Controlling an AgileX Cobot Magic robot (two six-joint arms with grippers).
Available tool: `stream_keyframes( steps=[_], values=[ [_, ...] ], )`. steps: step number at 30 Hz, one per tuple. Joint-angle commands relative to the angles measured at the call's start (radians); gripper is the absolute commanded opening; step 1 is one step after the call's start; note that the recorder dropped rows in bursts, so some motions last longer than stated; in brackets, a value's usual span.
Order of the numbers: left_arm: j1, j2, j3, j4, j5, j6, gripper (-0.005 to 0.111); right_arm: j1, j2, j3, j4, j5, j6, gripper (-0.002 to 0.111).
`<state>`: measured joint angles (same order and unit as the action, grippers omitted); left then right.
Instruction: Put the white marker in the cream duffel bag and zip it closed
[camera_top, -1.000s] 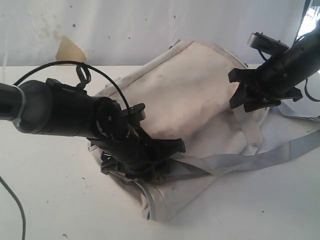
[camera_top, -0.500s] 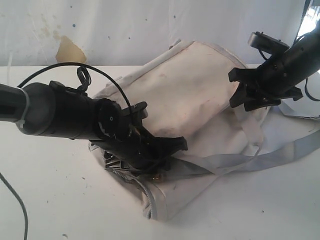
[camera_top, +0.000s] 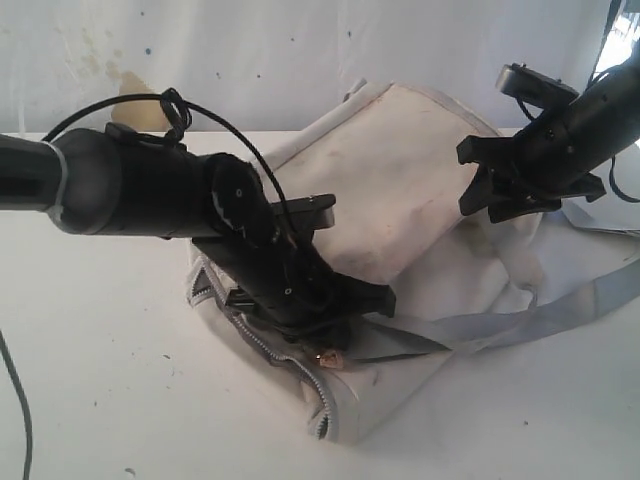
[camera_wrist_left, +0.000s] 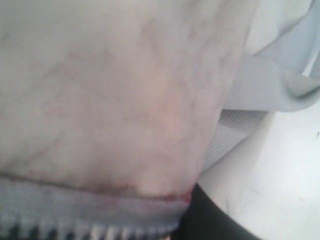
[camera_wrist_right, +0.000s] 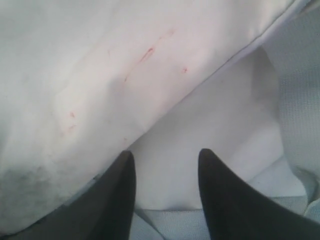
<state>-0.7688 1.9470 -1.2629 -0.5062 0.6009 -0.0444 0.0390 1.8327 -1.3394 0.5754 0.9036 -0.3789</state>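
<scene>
A robotics test lab is being indicated: a speckled white bench (camera_top: 100, 400) is being used below the right pincer (camera_top: 483, 212), and a stained white wall (camera_top: 250, 50) is being seen behind it.

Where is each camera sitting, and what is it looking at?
Exterior view: off the arms, looking down at the table; shows the cream duffel bag, both arms, the left pincer at the zipper edge, the right pincer over it.
Left wrist view: on the left wrist, close to bag fabric and zipper teeth; only a dark sliver of pincer shows.
Right wrist view: on the right wrist, facing the bag; two black fingers show, apart.
Shared: all three see the bag.
</scene>
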Motion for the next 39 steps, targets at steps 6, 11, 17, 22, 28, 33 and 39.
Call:
stream_keyframes(
  steps=[6,11,17,22,28,33,39],
  values=[
    [0.025,-0.066,-0.082,0.036,0.139,0.117,0.000,0.000,-0.006,0.002,0.006,0.018,-0.010,0.038],
    [0.076,-0.105,-0.088,-0.038,0.230,0.128,0.000,0.000,-0.006,0.002,0.006,0.012,-0.010,0.038],
    [0.121,-0.108,-0.088,-0.362,0.229,0.178,0.000,0.000,-0.006,0.002,0.006,0.021,-0.010,0.038],
    [0.145,-0.109,-0.088,-0.343,0.355,0.304,0.000,0.000,-0.006,0.002,0.040,0.049,-0.045,0.038],
    [0.200,-0.109,-0.088,-0.348,0.576,0.531,0.000,0.000,-0.006,0.002,0.177,0.130,-0.290,0.038],
    [0.244,-0.109,-0.088,-0.350,0.620,0.706,0.000,0.000,-0.006,0.002,0.273,0.204,-0.641,0.038],
    [0.323,-0.109,-0.088,-0.387,0.620,0.810,0.000,0.000,-0.004,0.002,0.392,0.317,-0.902,0.039]
  ],
)
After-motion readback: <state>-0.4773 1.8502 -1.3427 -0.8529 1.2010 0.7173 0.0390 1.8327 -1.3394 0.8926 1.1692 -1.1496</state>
